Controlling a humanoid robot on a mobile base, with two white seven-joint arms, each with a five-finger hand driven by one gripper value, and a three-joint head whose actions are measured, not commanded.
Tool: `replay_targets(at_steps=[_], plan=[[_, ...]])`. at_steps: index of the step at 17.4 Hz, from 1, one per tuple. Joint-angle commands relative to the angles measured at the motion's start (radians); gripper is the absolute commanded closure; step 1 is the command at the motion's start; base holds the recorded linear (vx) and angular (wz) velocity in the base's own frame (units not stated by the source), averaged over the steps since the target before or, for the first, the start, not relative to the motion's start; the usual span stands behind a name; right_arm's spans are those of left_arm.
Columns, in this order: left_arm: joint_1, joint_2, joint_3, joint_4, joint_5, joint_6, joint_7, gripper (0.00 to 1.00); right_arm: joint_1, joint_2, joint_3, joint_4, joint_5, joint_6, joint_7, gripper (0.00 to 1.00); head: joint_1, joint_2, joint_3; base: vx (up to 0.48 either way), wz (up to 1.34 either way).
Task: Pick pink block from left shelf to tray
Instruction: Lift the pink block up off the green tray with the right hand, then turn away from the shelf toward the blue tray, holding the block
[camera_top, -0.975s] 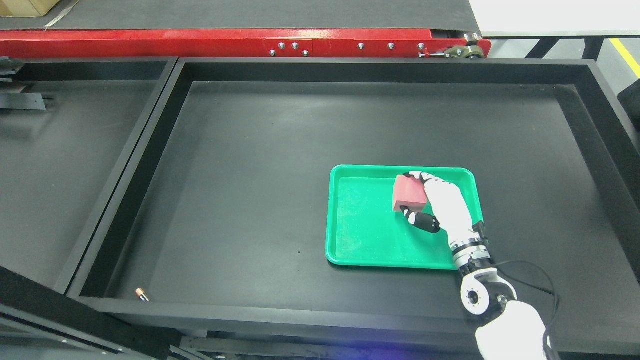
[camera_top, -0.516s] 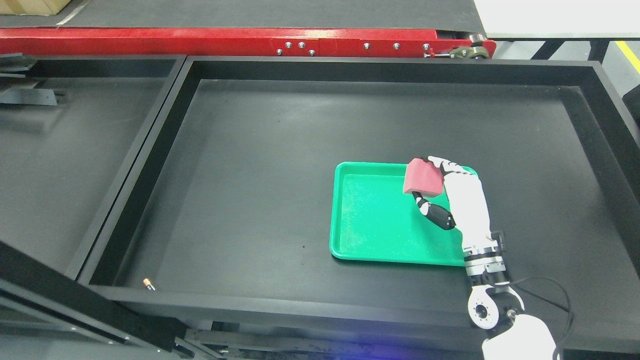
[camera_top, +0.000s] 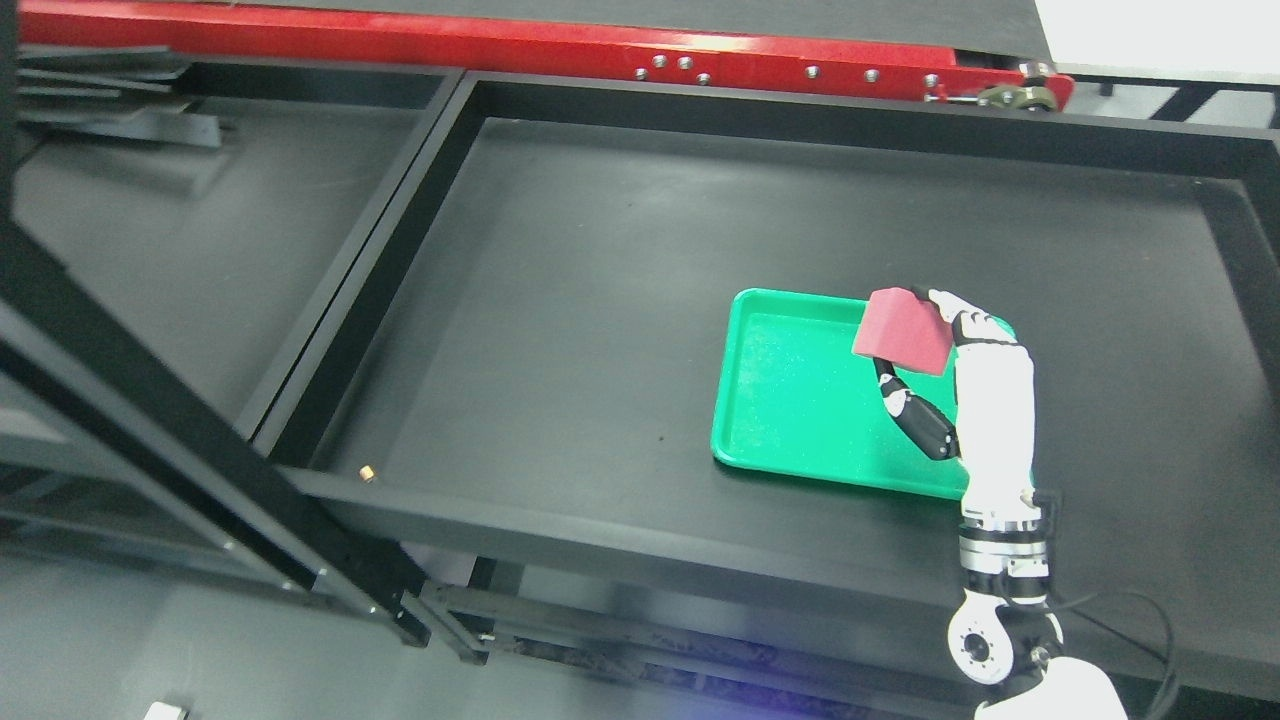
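While gripped by the right hand (camera_top: 965, 375), pink block (camera_top: 900, 331), wedge-like, tilted, over green tray (camera_top: 790, 400)

I see my right hand (camera_top: 975, 385) gripping the pink block (camera_top: 902, 331) above the green tray (camera_top: 800, 400) on the black shelf (camera_top: 560, 300).

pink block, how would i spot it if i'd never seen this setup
Find the big black bin below the red rail; a green tray lies at its right. Above the tray's far right corner, the right hand grips the pink block, tilted. It is the only pink thing there, a slab with a sloped top.
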Motion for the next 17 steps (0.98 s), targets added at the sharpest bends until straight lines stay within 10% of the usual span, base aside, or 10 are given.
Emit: replay_targets(at_steps=[1, 17], plan=[[0.02, 0.017, 0.0, -0.017, 0.0, 0.0, 0.0, 0.0, 0.052, -0.017, -0.009, -0.099, -0.031, -0.028, -0.016, 0.94, 0.0, 0.0, 0.0, -0.125, 0.32], [0.02, 0.017, 0.0, -0.017, 0.0, 0.0, 0.0, 0.0, 0.089, -0.017, -0.011, -0.123, -0.042, -0.049, -0.019, 0.94, 0.0, 0.0, 0.0, -0.151, 0.6]])
